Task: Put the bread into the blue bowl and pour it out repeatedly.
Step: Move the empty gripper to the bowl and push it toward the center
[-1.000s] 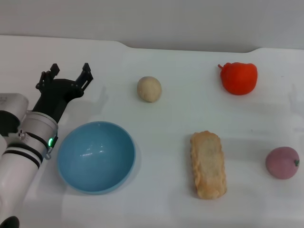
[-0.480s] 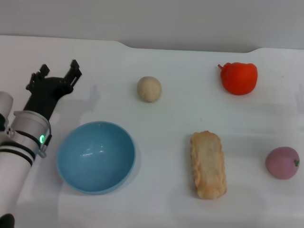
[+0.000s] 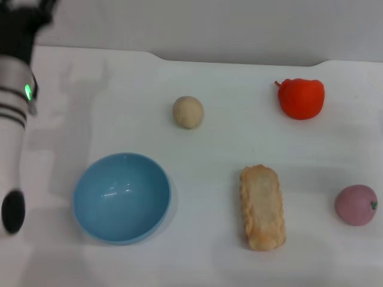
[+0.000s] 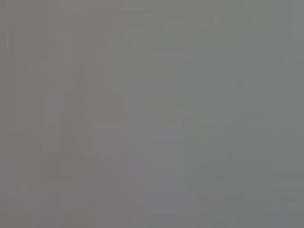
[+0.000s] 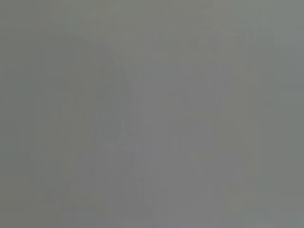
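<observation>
We see the blue bowl (image 3: pixel 122 197) empty and upright on the white worktop (image 3: pixel 227 143) at about eight o'clock, with the bread (image 3: pixel 262 207) lying pale side up at four o'clock, well apart from it. Our left end effector (image 3: pixel 24 15) sits at the ten o'clock corner, mostly cut off; we cannot tell its opening. The right end effector is out of view.

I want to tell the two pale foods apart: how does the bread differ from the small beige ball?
The bread is oblong with crimped edges; the beige ball is round and smooth. The bread is clearly larger. The bread lies right of the blue bowl; the ball sits farther back. Both rest untouched on the white table.
</observation>
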`<action>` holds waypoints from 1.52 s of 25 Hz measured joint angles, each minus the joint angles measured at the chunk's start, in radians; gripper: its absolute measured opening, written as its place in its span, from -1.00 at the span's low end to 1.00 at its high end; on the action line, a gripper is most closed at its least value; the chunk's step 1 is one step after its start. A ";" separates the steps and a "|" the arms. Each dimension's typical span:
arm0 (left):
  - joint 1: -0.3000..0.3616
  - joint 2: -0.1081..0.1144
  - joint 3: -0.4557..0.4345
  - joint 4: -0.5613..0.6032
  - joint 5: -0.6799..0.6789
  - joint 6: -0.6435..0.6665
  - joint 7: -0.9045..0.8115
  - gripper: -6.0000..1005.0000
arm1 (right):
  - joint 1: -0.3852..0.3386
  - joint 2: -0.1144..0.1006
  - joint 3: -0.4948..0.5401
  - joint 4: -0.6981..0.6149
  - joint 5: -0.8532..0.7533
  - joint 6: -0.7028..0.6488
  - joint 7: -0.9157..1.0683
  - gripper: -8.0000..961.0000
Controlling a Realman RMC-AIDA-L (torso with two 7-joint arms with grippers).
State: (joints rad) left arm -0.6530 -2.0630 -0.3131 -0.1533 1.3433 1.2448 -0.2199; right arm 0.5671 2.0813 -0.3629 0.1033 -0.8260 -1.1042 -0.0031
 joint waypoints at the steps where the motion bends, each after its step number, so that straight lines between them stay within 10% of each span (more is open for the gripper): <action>1: -0.021 0.001 -0.035 0.009 0.001 0.021 0.000 0.74 | -0.004 0.000 0.000 -0.008 0.001 0.000 0.000 0.19; 9: -0.162 0.022 -0.081 0.147 0.015 0.119 -0.030 0.74 | -0.013 -0.001 -0.008 -0.026 0.001 0.000 0.000 0.18; 15: -0.258 0.050 0.096 0.273 0.032 -0.106 -0.269 0.74 | -0.004 -0.001 -0.013 -0.027 -0.002 0.000 -0.004 0.17; 17: -0.296 0.016 0.354 0.487 0.032 -0.312 -0.541 0.74 | -0.007 -0.001 -0.013 -0.026 -0.003 0.000 -0.005 0.17; 20: -0.294 0.011 0.409 0.525 0.032 -0.341 -0.592 0.74 | -0.010 -0.001 -0.013 -0.026 -0.003 0.000 -0.005 0.17; 21: -0.254 0.003 0.689 0.677 0.028 -0.453 -0.845 0.74 | -0.011 -0.001 -0.013 -0.026 -0.003 0.000 -0.005 0.16; 27: -0.051 0.008 1.176 1.045 0.029 -0.615 -1.238 0.73 | -0.014 -0.001 -0.013 -0.021 -0.004 0.000 -0.004 0.16; 34: 0.242 0.015 1.407 1.462 0.112 -0.676 -1.525 0.73 | -0.019 0.000 -0.014 -0.021 -0.004 0.000 -0.003 0.15; 38: 0.338 0.015 1.396 1.680 0.482 -0.522 -1.930 0.73 | -0.024 0.000 -0.014 -0.020 -0.004 -0.005 -0.003 0.15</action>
State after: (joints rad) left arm -0.3147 -2.0478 1.0828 1.5263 1.8248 0.7225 -2.1497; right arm 0.5433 2.0816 -0.3774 0.0829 -0.8302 -1.1090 -0.0060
